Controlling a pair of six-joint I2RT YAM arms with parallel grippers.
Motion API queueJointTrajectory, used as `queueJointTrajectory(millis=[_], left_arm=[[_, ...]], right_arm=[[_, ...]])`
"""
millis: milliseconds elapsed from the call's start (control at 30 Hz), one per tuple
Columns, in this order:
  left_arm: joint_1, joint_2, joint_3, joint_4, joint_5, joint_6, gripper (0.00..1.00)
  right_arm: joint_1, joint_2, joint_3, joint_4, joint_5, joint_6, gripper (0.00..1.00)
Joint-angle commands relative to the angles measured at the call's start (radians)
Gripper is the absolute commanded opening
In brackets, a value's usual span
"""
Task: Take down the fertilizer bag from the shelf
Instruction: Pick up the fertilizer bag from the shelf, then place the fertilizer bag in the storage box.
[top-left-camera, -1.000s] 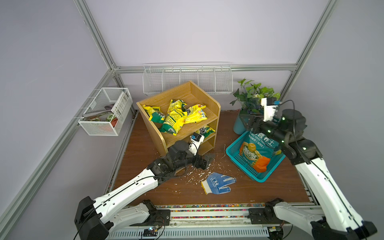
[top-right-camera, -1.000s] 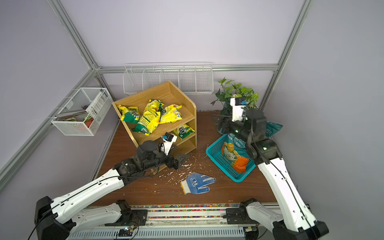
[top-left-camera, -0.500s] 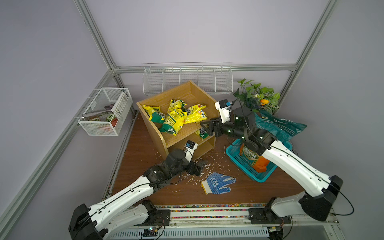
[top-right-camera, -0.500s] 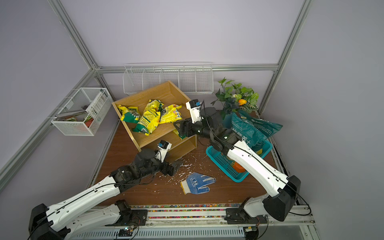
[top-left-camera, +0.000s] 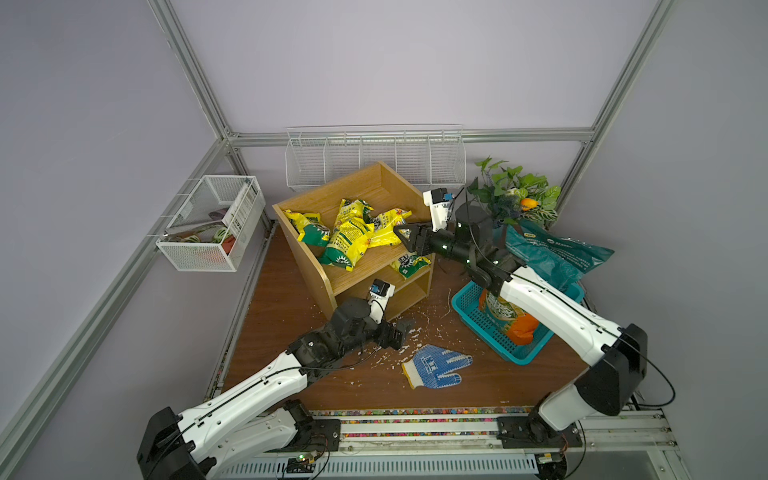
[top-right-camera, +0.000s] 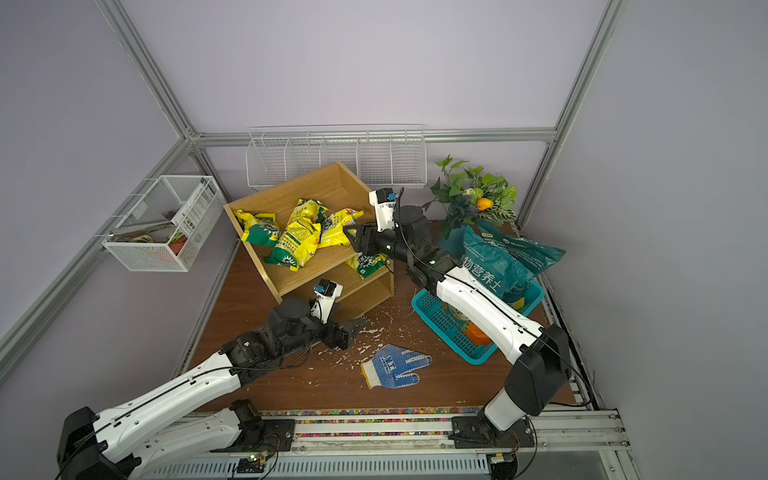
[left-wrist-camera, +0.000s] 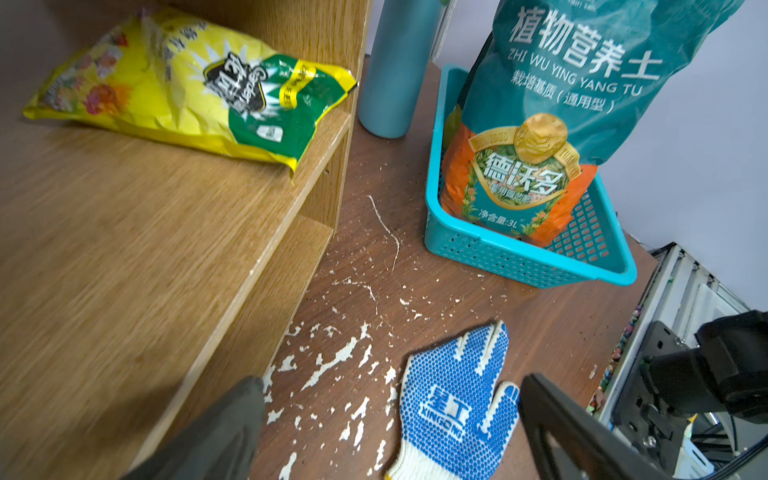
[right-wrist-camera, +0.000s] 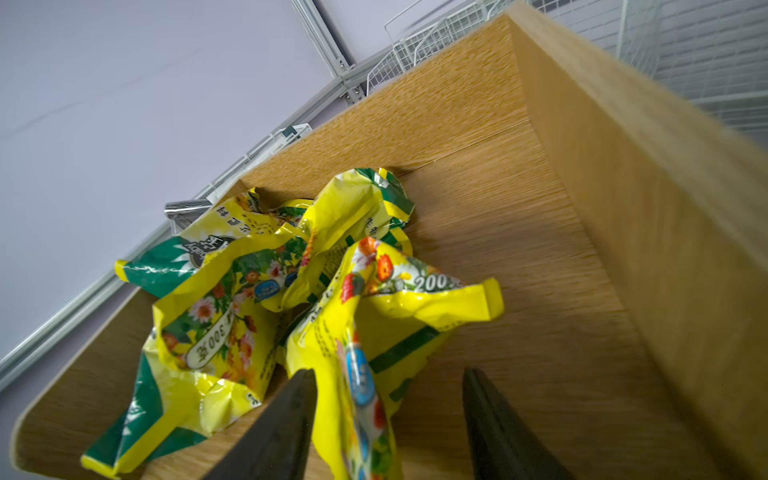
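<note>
In top view: grasp step; right claw (top-left-camera: 406, 237) at shelf (top-left-camera: 374, 195) top tier, meeting nearest fertilizer bag (top-left-camera: 388, 228).
Right wrist: jaws half-open astride bag corner, not yet clamped; next, close and lift over shelf front; neighbouring bags (right-wrist-camera: 199, 316) may drag.
Left wrist: left claw (left-wrist-camera: 390, 380) wide, empty, before shelf foot; glove (left-wrist-camera: 453, 399), basket (left-wrist-camera: 528, 257) on table (left-wrist-camera: 415, 270) nearby.

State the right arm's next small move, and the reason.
Probably close the right end effector: its open jaws straddle the nearest yellow fertilizer bag on the shelf top tier, with the bag's edge between them but not yet pinched.
</note>
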Motion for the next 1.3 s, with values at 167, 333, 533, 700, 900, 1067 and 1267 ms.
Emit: queueJointTrajectory(millis=[167, 333, 533, 700, 900, 1067, 1267], left_arm=[[-0.004, -0.006, -0.011, 0.015, -0.019, -0.012, 1.00], [-0.004, -0.003, -0.016, 0.023, -0.016, -0.016, 1.00], [-0.004, 0.004, -0.022, 0.041, -0.013, -0.017, 1.00], [-0.004, 0.031, -0.014, 0.064, 0.002, -0.016, 1.00], [-0.004, 0.074, 0.019, 0.072, 0.022, -0.004, 1.00], [-0.004, 0.101, 0.045, 0.074, 0.028, 0.003, 1.00], [-0.004, 0.132, 0.067, 0.076, 0.040, 0.004, 1.00]], right_arm=[[0.004, -0.017, 0.017, 0.053, -0.018, 0.011, 0.00], [-0.025, -0.117, 0.024, -0.022, 0.040, -0.070, 0.00], [-0.040, -0.303, 0.081, -0.246, 0.158, -0.254, 0.00], [-0.040, -0.423, 0.126, -0.471, 0.218, -0.326, 0.00], [-0.040, -0.511, 0.077, -0.685, 0.274, -0.327, 0.00], [-0.040, -0.567, -0.026, -0.796, 0.318, -0.301, 0.00], [-0.041, -0.573, -0.146, -0.854, 0.400, -0.290, 0.00]])
